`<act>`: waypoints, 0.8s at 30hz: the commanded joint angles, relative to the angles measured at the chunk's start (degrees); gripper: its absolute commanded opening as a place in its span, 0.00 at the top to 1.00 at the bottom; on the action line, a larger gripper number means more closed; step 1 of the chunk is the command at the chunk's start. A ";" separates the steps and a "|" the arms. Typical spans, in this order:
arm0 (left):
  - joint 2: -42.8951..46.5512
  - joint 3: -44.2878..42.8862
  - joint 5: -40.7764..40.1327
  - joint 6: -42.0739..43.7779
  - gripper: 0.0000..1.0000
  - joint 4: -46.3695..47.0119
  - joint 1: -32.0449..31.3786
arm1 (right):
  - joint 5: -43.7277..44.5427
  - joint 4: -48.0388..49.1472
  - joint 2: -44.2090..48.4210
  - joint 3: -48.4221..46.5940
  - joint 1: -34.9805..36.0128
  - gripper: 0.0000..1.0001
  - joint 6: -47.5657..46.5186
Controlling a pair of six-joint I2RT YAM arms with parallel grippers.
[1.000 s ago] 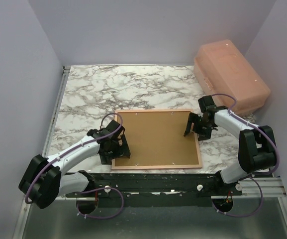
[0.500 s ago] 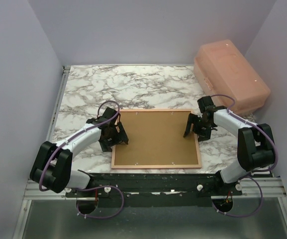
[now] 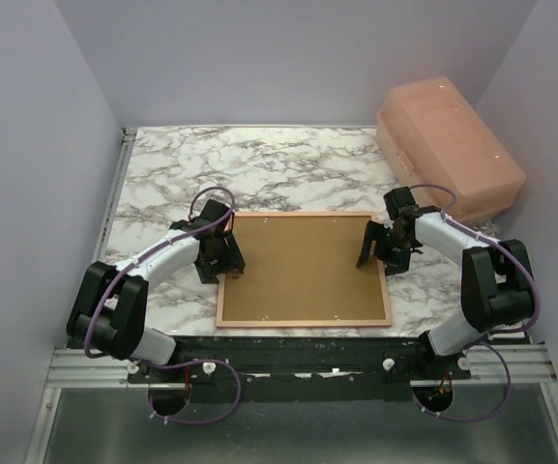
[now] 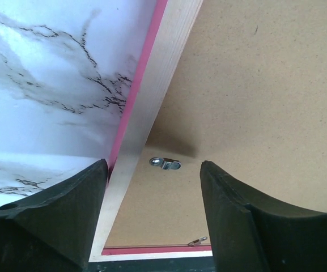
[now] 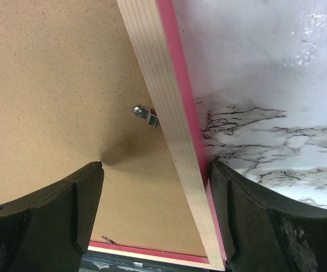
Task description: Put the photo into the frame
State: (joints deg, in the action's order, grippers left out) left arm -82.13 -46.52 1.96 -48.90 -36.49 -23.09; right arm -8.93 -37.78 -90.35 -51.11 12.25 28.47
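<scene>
Straddling the left rail of the frame [image 4: 143,119], your left gripper [image 4: 153,170] has its fingers spread, a metal clip [image 4: 165,164] just beyond the gap. Your right gripper [image 5: 154,170] gapes likewise across the right rail, one finger over the backing board [image 5: 50,73], the other over the marble table [image 5: 265,68].
</scene>
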 commanded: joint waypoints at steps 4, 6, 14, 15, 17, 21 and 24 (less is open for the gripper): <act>-1.72 -0.50 -3.78 2.04 0.39 -0.68 0.24 | -4.25 1.12 -1.68 1.88 0.23 0.19 0.47; -2.52 -0.58 -4.35 2.53 0.41 -0.94 0.24 | -4.32 1.20 -1.68 1.91 0.16 0.18 0.52; -4.27 -1.38 -3.88 4.83 0.58 -2.36 -0.29 | -4.57 1.57 -1.85 2.41 0.23 0.19 0.58; -4.22 -1.21 -3.53 5.17 0.61 -2.44 -0.37 | -4.61 1.66 -1.85 2.51 0.22 0.18 0.59; -4.12 -1.03 -2.93 5.63 0.68 -2.66 -0.46 | -4.69 1.73 -1.85 2.58 0.26 0.19 0.71; -3.89 -0.42 -2.01 6.60 0.79 -3.12 -0.79 | -4.83 1.83 -1.76 2.43 0.22 0.19 0.79; -3.59 0.17 -2.08 6.89 0.90 -3.74 -1.29 | -4.95 1.82 -1.76 2.46 0.24 0.19 0.73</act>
State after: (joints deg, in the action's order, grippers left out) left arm -85.10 -47.88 -0.21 -43.42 -38.41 -23.09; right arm -9.34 -37.45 -90.35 -50.94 12.25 28.45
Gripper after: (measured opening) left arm 0.402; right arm 0.816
